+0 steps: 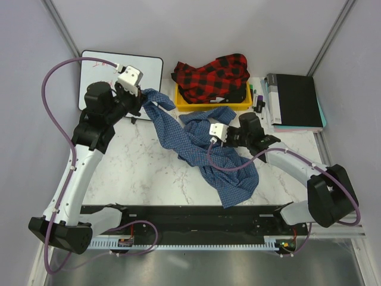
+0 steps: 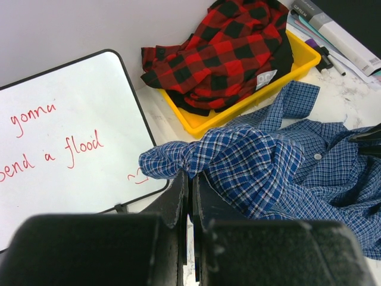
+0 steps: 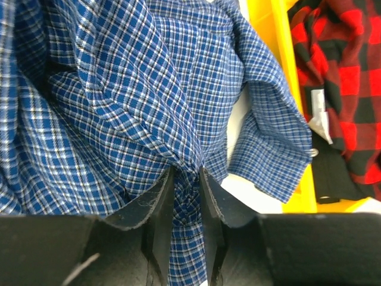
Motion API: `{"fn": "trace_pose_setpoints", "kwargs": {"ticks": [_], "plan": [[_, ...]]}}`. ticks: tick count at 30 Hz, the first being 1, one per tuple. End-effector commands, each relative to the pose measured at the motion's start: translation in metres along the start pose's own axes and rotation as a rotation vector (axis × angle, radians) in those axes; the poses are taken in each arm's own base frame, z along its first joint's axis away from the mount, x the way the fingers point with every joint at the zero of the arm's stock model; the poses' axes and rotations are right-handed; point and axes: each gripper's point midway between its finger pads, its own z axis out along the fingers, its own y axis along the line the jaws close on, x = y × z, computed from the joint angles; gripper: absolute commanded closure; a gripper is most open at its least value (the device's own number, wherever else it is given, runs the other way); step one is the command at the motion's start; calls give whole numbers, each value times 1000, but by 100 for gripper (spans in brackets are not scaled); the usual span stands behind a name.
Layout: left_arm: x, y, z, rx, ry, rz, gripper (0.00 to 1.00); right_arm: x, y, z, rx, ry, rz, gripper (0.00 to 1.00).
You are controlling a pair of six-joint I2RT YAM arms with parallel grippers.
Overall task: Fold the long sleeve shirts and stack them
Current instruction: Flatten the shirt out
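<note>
The blue checked long sleeve shirt point(image 1: 196, 149) lies crumpled and spread across the marble table, stretched between both arms. My left gripper point(image 1: 143, 98) is shut on a bunched edge of this shirt point(image 2: 250, 161) near the whiteboard, with the cloth pinched at the fingertips point(image 2: 191, 179). My right gripper point(image 1: 208, 136) is closing on a fold of it in the shirt's middle, and the fabric point(image 3: 119, 89) is gathered between the jaws point(image 3: 187, 173). The red-and-black plaid shirt point(image 1: 211, 76) sits heaped in a yellow bin point(image 1: 208, 107) at the back, also seen as red plaid cloth point(image 2: 226, 53) in the left wrist view.
A whiteboard point(image 1: 122, 65) with red writing lies at the back left, close to my left gripper. A black notebook point(image 1: 294, 98) on papers and some pens point(image 1: 256, 98) lie at the back right beside the bin.
</note>
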Motion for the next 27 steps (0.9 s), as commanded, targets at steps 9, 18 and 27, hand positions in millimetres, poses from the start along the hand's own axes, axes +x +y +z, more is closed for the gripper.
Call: {"fn": "trace_pose_setpoints", "kwargs": {"ticks": [9,18,27], "plan": [[-41,1,-15,9,-131,15,98,-41,-40,-5,40,-95,74,100],[-102,-136,-46,644,-351,49,98,-77,-158,-71,359,-162,249,100],[-100,-435,-31,1118,-412,359,97,-98,-184,-122,470,-240,311,100]]}}
